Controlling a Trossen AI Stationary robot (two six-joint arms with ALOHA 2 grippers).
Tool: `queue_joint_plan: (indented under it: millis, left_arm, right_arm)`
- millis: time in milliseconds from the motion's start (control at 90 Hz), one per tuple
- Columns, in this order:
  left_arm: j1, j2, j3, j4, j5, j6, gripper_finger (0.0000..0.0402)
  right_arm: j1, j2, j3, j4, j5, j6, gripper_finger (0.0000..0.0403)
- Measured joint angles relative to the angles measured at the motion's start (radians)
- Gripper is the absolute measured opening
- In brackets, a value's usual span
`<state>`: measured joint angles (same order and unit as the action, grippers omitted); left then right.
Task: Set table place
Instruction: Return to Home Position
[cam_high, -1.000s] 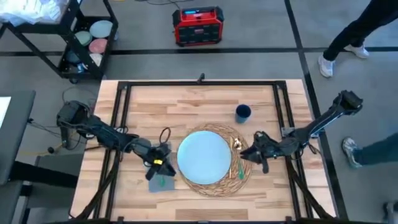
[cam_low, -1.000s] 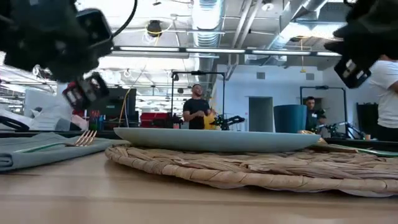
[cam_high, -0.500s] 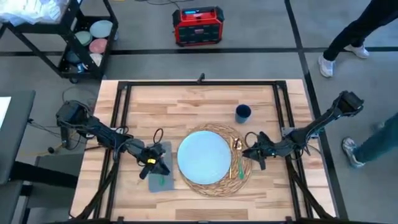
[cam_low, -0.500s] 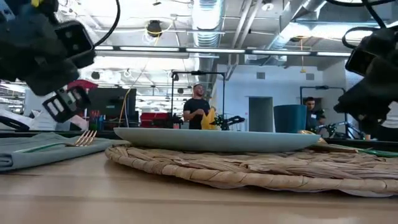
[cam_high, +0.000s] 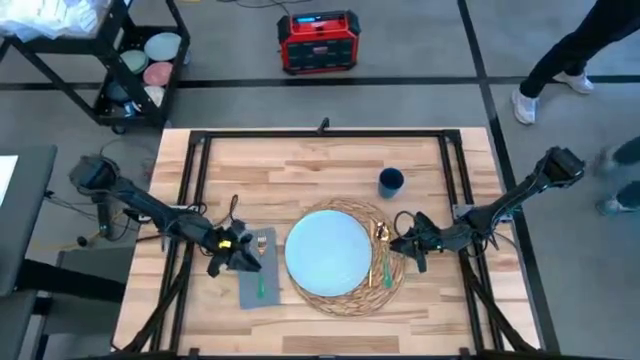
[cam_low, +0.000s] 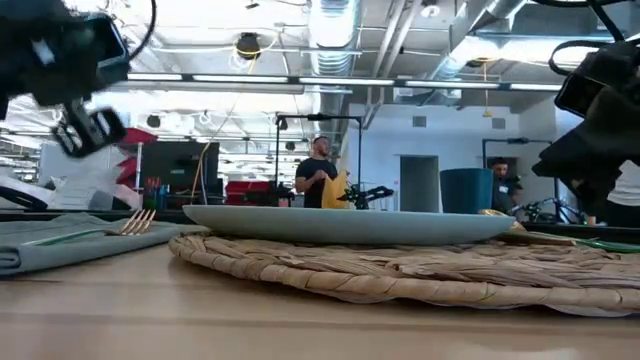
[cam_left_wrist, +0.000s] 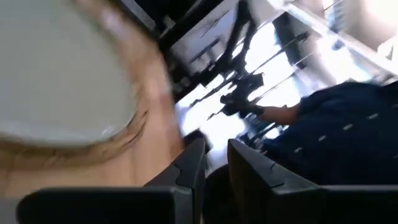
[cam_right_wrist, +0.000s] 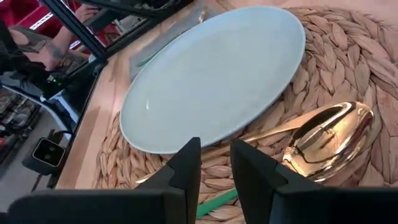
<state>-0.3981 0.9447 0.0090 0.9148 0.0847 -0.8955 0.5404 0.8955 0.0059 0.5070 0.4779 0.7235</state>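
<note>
Placemat (cam_high: 392, 276) lies flat on the table (cam_high: 300, 160), round wicker. The pale-blue plate (cam_high: 328, 250) sits off-centre on it, toward the left arm, with wide weave showing on the right-arm side and next to none on the left.

On the placemat's right-arm side, between plate and rim, are a gold spoon (cam_right_wrist: 326, 134) and a green-handled utensil (cam_high: 384, 272). Both rest on the weave.

The blue cup (cam_high: 390, 181) stands upright on bare wood just past the placemat's far rim, toward the right arm.

A grey napkin (cam_high: 256, 285) lies just beside the placemat on the left-arm side, with a gold-tined fork (cam_high: 262, 243) on it.

Left gripper (cam_high: 240, 258) hangs above the napkin's edge farthest from the placemat, off the surface. Its fingers are drawn close, narrow slit, nothing between.

Right gripper (cam_high: 405, 247) is raised over the placemat's right-arm rim and points at the plate. Its fingers are also close together and empty.
</note>
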Motion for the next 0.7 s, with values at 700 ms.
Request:
queue_joint_plan:
  millis: [700]
  left_arm:
    - [-0.01, -0.618, -0.002, -0.463, 0.177, 0.128, 0.0052]
  right_arm:
    - [0.0, -0.007, 0.0, 0.252, -0.743, -0.642, 0.0074]
